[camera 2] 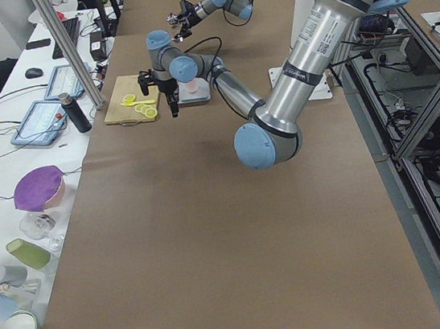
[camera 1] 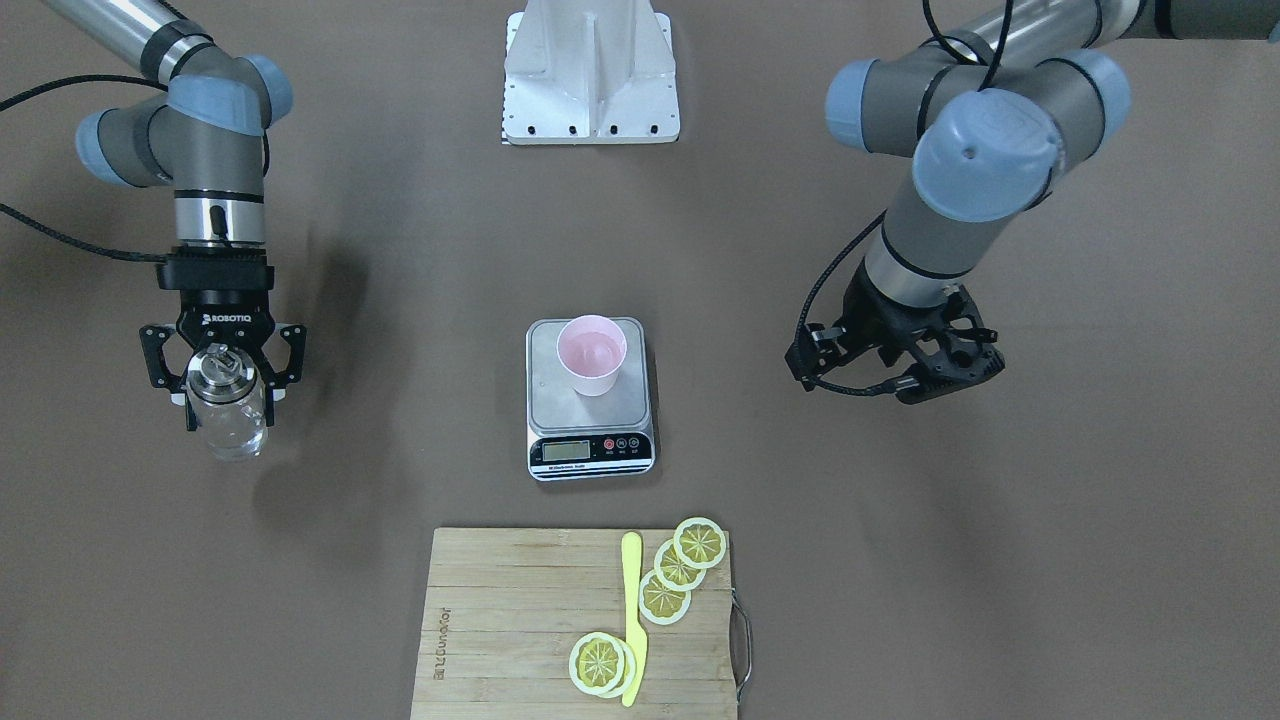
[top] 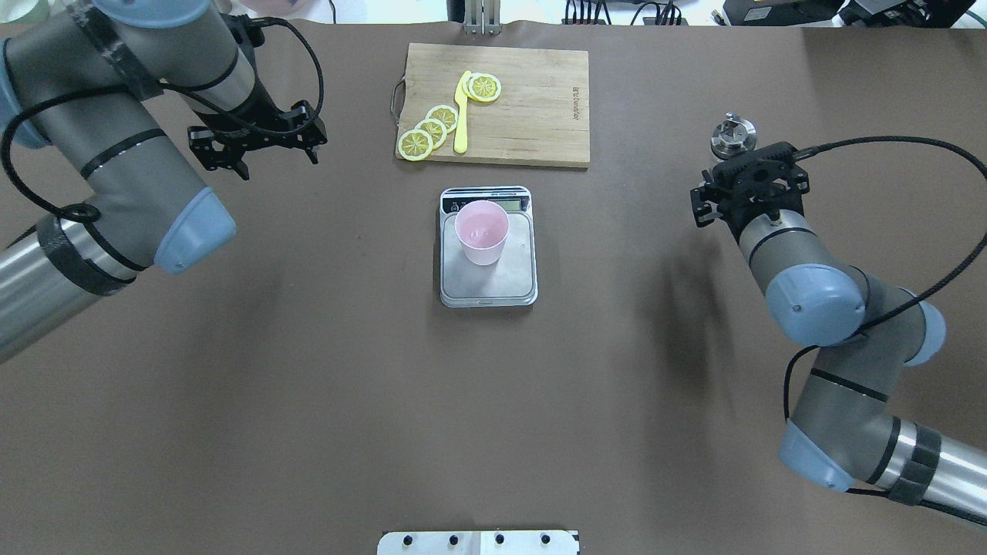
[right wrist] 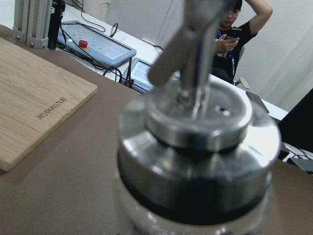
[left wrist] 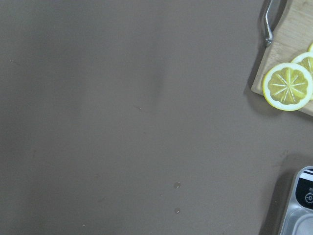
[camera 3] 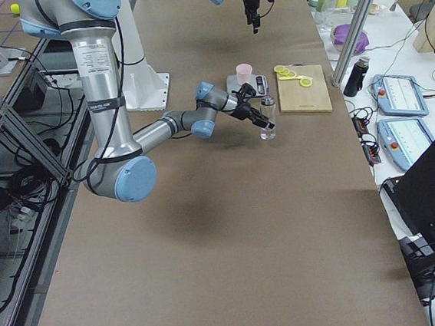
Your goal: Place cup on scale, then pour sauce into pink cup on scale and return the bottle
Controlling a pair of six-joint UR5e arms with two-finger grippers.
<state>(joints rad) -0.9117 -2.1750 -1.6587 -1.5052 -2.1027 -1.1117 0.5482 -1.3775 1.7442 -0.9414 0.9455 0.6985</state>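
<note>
The pink cup (camera 1: 592, 355) stands upright on the silver scale (camera 1: 590, 418) at the table's middle, toward the back of its platform; both also show in the overhead view (cup (top: 482, 231), scale (top: 493, 291)). The clear glass bottle (camera 1: 230, 420) with a metal pourer cap (top: 733, 137) is held up off the table at my right side. My right gripper (camera 1: 230, 400) reaches in slanting downward and its fingers lie against the bottle's sides. The cap fills the right wrist view (right wrist: 195, 147). The sauce cannot be made out. My left gripper (camera 1: 905, 375) hangs open and empty above bare table.
A wooden cutting board (camera 1: 500, 620) with several lemon slices (camera 1: 680, 570) and a yellow knife (camera 1: 632, 620) lies on the far side of the scale. The white robot base (camera 1: 590, 70) sits at the near edge. Two small droplets (left wrist: 176, 185) lie on the table below the left wrist.
</note>
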